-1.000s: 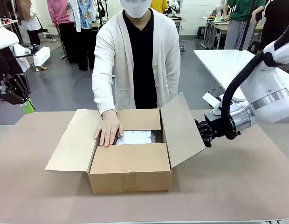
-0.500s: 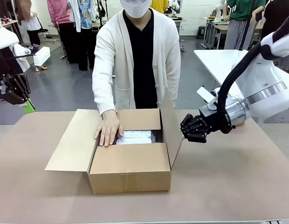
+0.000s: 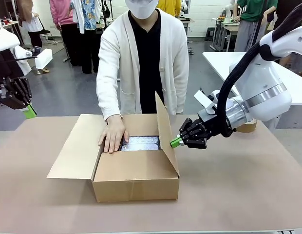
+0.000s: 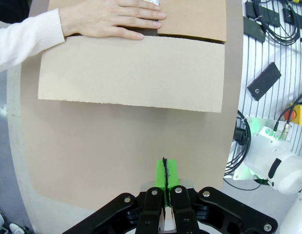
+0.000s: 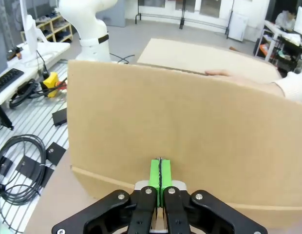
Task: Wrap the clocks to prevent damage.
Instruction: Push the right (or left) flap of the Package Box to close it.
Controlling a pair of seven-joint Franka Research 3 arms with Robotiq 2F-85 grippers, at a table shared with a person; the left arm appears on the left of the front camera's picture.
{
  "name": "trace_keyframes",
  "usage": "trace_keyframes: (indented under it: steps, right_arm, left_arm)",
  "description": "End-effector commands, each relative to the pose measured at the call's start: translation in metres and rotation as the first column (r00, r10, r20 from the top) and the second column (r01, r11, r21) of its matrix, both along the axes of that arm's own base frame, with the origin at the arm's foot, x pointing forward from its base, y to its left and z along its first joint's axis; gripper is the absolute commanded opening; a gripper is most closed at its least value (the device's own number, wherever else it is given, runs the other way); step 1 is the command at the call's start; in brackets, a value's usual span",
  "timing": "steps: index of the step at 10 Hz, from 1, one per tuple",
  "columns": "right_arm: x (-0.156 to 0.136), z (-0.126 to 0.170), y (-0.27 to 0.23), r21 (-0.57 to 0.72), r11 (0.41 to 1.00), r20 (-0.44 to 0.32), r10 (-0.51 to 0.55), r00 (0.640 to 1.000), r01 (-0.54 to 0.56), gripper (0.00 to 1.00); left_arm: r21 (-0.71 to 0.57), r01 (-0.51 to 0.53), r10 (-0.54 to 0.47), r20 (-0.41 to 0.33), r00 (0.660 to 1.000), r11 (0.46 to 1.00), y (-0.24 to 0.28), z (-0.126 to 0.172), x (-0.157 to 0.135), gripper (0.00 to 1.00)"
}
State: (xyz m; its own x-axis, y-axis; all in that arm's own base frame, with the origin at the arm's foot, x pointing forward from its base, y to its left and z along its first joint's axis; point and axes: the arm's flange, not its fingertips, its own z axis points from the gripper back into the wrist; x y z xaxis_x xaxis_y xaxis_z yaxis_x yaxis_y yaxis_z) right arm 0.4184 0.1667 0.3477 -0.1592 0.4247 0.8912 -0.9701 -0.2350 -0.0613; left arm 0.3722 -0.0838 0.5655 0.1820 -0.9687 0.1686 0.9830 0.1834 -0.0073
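Clocks (judged to be the pale, film-wrapped bundle (image 3: 140,143)) are being kept inside the cardboard box (image 3: 136,187) at the middle of the worktop (image 3: 238,195), and are showing through the gap between the flaps. The right flap (image 3: 165,131) is being pushed up and inward by the right claw (image 3: 176,142), whose green pads are pressed together with nothing between them and are touching the flap's outer face. A second ago this flap was being left splayed out to the right; now it is being stood nearly upright, tilted slightly over the opening. The near flap (image 3: 136,170) is already being held flat over the box, while the left edge of the opening is being steadied by the person's hand (image 3: 113,136), laid flat there. The left flap (image 3: 75,148) is being left spread on the worktop. The left claw (image 3: 29,112) is being held raised, well off to the far left, pads pressed together and empty, as before. Wrapping is being judged as done and closing as under way: the right flap is yet to be laid down, and the left one is untouched.
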Motion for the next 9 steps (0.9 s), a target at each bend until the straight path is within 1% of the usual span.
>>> trace_keyframes:
  steps: [1,2,6,9]
  right_arm:
    - [0.018,-0.002,0.015,-0.011,0.997,0.0,-0.081,0.997,0.081,0.01]
    - [0.023,-0.006,0.018,-0.008,0.996,-0.022,-0.09,0.996,0.089,0.01]
    - [0.034,-0.009,0.04,-0.038,0.995,-0.018,-0.091,0.996,0.09,0.01]
    - [0.035,-0.021,0.042,-0.065,0.994,-0.031,-0.093,0.995,0.091,0.01]
  left_arm:
    - [-0.007,0.006,-0.006,-0.002,1.0,1.0,0.0,-0.001,-0.004,0.0]
    - [-0.007,0.006,-0.006,-0.002,1.0,1.0,0.0,-0.001,-0.004,0.0]
    - [-0.007,0.006,-0.006,-0.002,1.0,1.0,0.0,-0.001,-0.004,0.0]
    - [-0.007,0.006,-0.006,-0.002,1.0,1.0,0.0,-0.001,-0.004,0.0]
